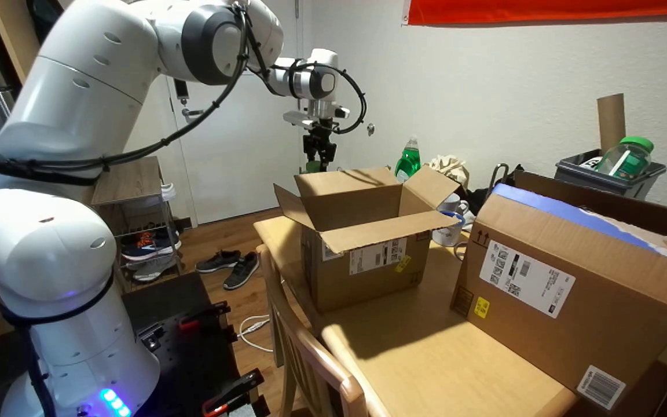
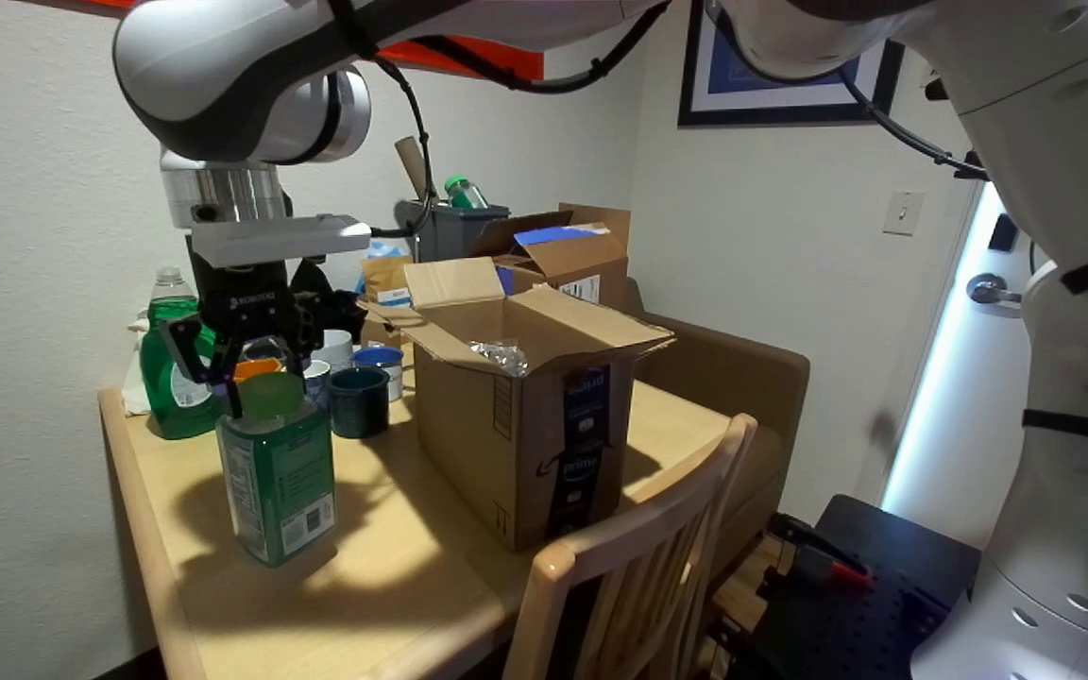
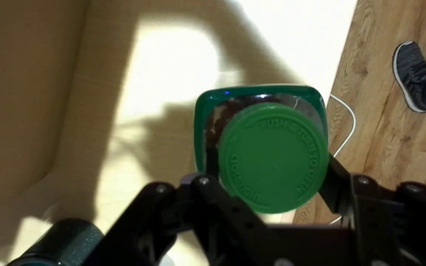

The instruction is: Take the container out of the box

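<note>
Extraction appears complete: the container (image 2: 289, 482) is upright outside the box (image 2: 478, 425), near its nine o'clock in an exterior view, its cap (image 2: 270, 397) clasped by the half-spread claw (image 3: 272, 166). Release remains; contact with the table (image 2: 388, 548) is uncertain.

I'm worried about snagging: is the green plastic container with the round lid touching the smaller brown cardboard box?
Apart. In an exterior view, a strip of pale wooden tabletop shows between the green plastic container and the smaller brown cardboard box.
</note>
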`<action>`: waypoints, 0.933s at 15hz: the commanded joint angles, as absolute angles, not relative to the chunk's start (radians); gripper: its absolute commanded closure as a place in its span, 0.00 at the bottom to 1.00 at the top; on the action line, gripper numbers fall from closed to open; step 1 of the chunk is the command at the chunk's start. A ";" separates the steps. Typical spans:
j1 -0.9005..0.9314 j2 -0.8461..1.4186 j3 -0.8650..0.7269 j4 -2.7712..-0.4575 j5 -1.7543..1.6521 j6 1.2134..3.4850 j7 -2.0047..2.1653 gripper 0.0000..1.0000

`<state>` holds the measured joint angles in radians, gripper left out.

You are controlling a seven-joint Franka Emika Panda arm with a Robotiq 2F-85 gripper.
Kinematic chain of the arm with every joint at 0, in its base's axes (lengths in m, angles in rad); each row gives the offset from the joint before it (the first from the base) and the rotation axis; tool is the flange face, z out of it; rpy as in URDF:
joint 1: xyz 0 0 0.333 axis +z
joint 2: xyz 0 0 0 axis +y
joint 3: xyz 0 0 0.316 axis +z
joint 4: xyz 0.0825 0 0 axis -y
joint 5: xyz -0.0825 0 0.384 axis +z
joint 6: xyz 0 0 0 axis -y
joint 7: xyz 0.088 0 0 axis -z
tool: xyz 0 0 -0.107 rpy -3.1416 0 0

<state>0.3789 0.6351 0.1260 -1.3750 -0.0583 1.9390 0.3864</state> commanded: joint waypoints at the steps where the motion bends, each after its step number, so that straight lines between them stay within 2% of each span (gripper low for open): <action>1: 0.380 0.627 0.106 -1.429 -0.072 2.013 0.396 0.61; 8: 0.375 0.640 0.090 -1.471 -0.072 2.067 0.388 0.61; 9: 0.372 0.641 0.094 -1.470 -0.067 2.064 0.376 0.11; 10: 0.373 0.641 0.093 -1.470 -0.067 2.066 0.380 0.10; 12: 0.373 0.643 0.092 -1.469 -0.067 2.063 0.380 0.00; 14: 0.372 0.643 0.092 -1.471 -0.068 2.064 0.378 0.00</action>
<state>0.3740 0.6585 0.0948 -1.4417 -0.0608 2.0418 0.3820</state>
